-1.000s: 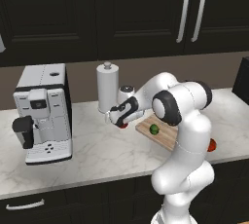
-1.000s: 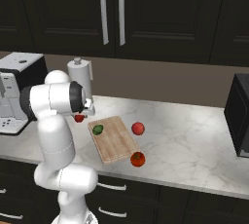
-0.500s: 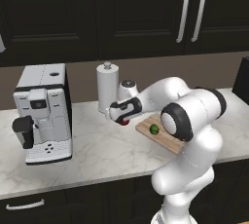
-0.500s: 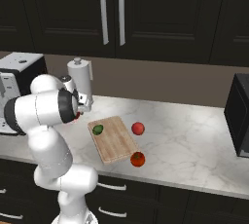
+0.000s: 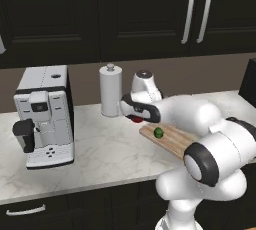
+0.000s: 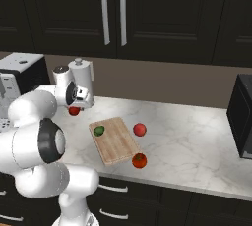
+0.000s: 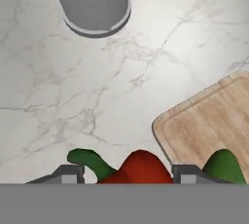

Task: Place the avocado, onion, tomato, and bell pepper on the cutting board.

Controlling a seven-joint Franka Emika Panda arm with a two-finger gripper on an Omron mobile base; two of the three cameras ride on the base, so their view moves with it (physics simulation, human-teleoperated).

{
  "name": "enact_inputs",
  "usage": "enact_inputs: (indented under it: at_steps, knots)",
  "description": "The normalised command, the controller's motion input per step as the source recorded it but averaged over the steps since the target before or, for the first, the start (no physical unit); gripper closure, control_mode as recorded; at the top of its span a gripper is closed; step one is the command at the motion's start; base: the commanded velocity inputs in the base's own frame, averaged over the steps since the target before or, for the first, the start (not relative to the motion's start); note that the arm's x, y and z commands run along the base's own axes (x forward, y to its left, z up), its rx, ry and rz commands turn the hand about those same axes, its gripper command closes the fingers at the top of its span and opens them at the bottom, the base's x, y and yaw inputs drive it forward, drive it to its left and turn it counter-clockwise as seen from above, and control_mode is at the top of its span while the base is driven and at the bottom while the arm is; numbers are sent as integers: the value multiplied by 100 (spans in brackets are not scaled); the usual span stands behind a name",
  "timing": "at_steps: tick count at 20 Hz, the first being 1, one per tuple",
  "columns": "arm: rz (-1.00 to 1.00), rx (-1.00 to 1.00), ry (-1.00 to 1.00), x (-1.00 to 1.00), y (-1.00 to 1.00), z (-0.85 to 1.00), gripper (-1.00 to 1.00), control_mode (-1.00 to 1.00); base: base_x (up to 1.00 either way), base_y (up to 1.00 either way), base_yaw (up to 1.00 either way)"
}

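Straddles a red bell pepper with the gripper, jaws drawn narrow and one tip on each flank. Cannot tell whether the pads truly bear on the skin or only sit just beside it. Risks squeezing off-centre on a round, glossy body and popping it forward out of the gap. Risks also pinching the green stem, which curls toward one tip, rather than the flesh, and so losing the pepper on the lift. Just outside the other tip lies the avocado, already on the near corner of the cutting board. Could clip it on a low sideways carry and roll it off onto the marble counter, so calls for height before crossing. Straight ahead of the jaws and well apart stands the paper towel roll, at risk only from a forward overshoot. From the hand view alone: the stem, the tips and the narrow gap. From the right base view instead: a red ball just beyond the board's far edge and a tomato off its near corner, both on the far side of the board from the jaws and not yet placed. From the left base view: a coffee machine, farthest out on the side away from the board.
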Motion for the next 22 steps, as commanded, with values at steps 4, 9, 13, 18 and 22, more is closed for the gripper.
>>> enact_inputs:
  at_steps: [4,9,13,18,22]
  knots:
    - [-5,0,-8,-57,-58,46,100,-100,0,0,0]
    - [-7,0,-2,-23,-67,24,100,-100,0,0,0]
    - [-9,-2,0,-1,-63,14,100,-100,0,0,0]
    - [-9,-1,0,1,-61,7,100,-100,0,0,0]
    - [-7,0,1,9,-48,0,100,-100,0,0,0]
